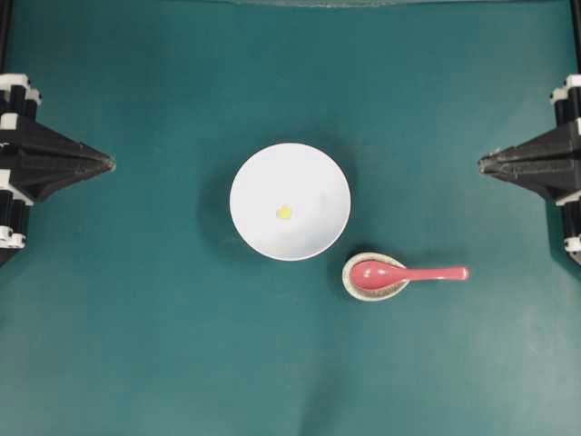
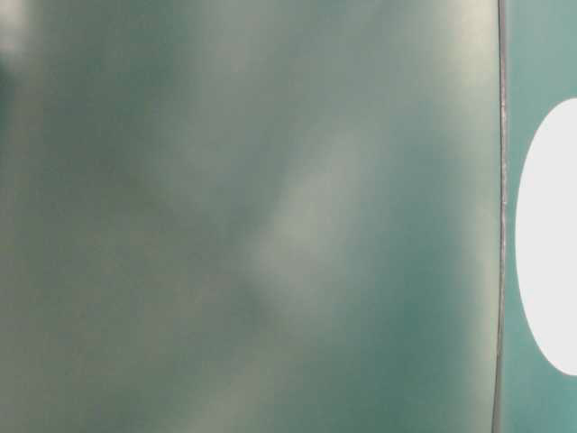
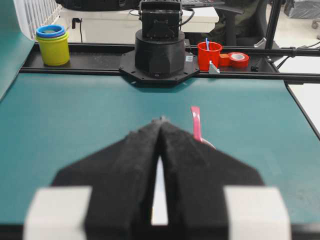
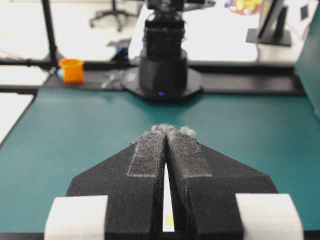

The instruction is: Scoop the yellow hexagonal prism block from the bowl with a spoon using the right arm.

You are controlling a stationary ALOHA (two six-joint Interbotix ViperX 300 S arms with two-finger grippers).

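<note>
The white bowl (image 1: 309,182) sits mid-table with the tiny yellow hexagonal prism block (image 1: 284,213) lying inside it. To its lower right the pink-red spoon (image 1: 413,273) rests with its scoop in a speckled rest (image 1: 363,295) and its handle pointing right. My right gripper (image 1: 482,164) is shut and empty at the right edge, well away from the spoon. My left gripper (image 1: 111,163) is shut and empty at the left edge. In the right wrist view the shut gripper (image 4: 167,131) shows the block (image 4: 169,220) through the slit between its fingers. The left wrist view shows the shut gripper (image 3: 160,120) and the spoon handle (image 3: 195,125).
Beyond the table's far edges stand a yellow cup (image 3: 52,45), a red cup (image 3: 209,54), a tape roll (image 3: 238,59) and an orange cup (image 4: 72,70). The table-level view is a blur of green with part of the bowl (image 2: 550,244).
</note>
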